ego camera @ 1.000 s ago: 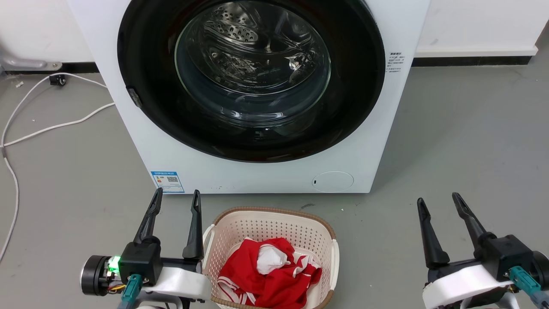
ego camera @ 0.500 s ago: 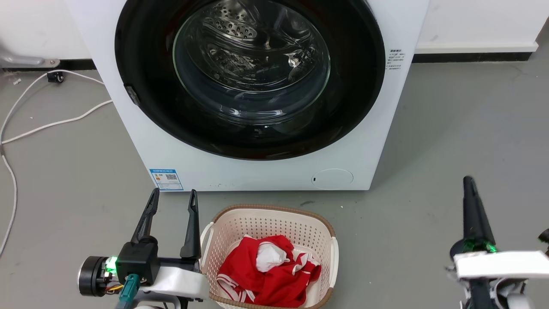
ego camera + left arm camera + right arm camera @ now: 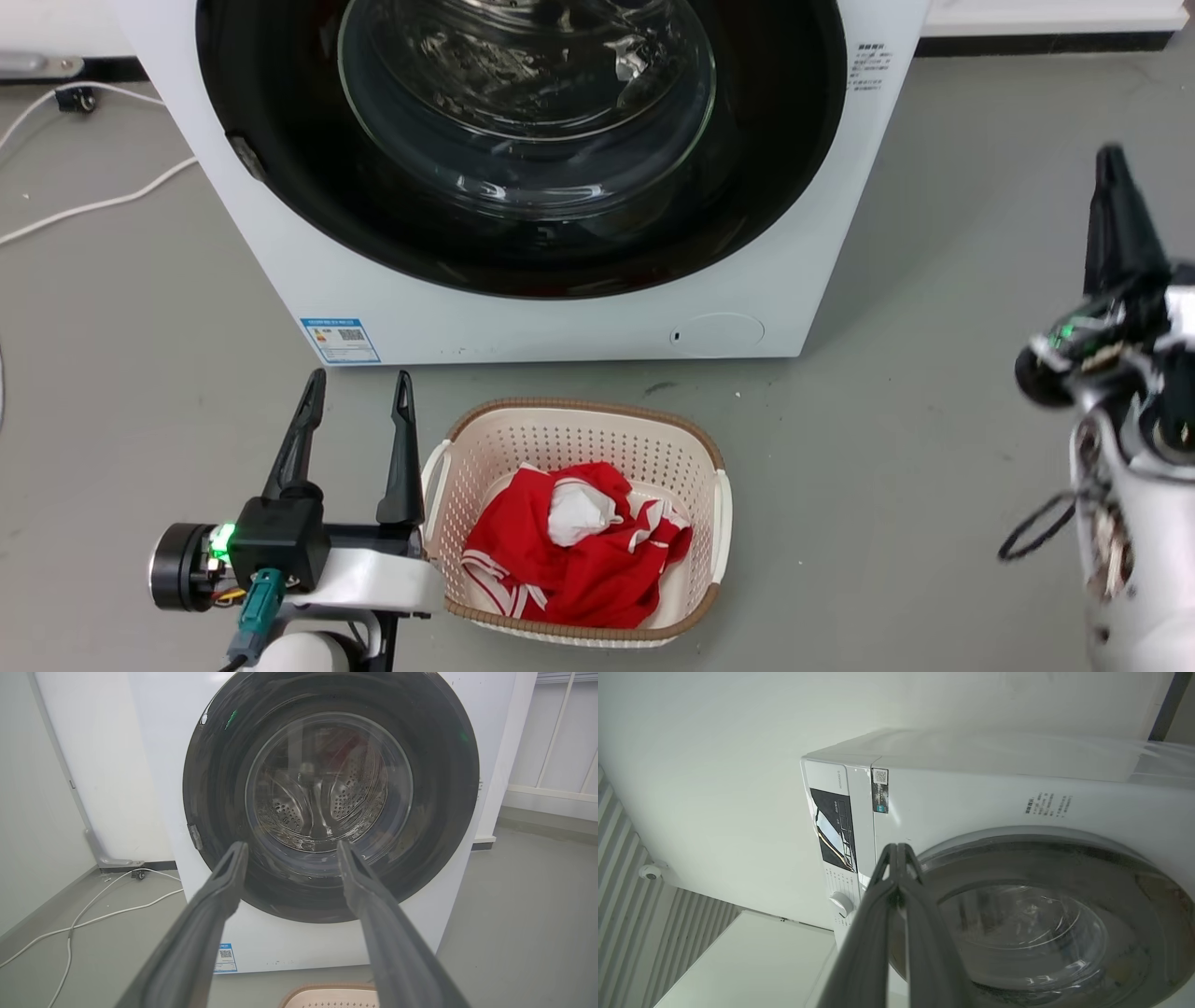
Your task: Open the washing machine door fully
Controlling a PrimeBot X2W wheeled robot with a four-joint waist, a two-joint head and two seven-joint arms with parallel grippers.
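**Right arm raised, door not opened yet**

Since one second ago, your right gripper [image 3: 1111,163] has risen from the lower right corner of the head view to its right edge and has rolled onto its side. The head camera has tipped as well, so the shift of the machine in the picture is not a real move. The right wrist view shows this gripper's two fingers pressed together with nothing between them. Your left gripper [image 3: 360,383] sits low at the left, with its fingers apart and empty.

The washing machine door [image 3: 775,168] lies flat against the front of the washing machine [image 3: 523,327], so the whole opening is still to be done.

With the fingers joined you can hook or push, but you cannot pinch. First find where the rim lets a fingertip go behind it. A small grey tab [image 3: 245,159] sits on the door's left rim, but I cannot tell if it is a handle or a hinge. I would pull slowly along the door's arc and let the wrist turn with it until the door stops.

The laundry basket [image 3: 583,409] stands on the floor near the machine's front, just beside the left gripper. It holds a red garment [image 3: 560,569] with a white patch. Behind the glass bowl [image 3: 523,103] I see perforated steel, but I cannot tell if anything lies in the drum.
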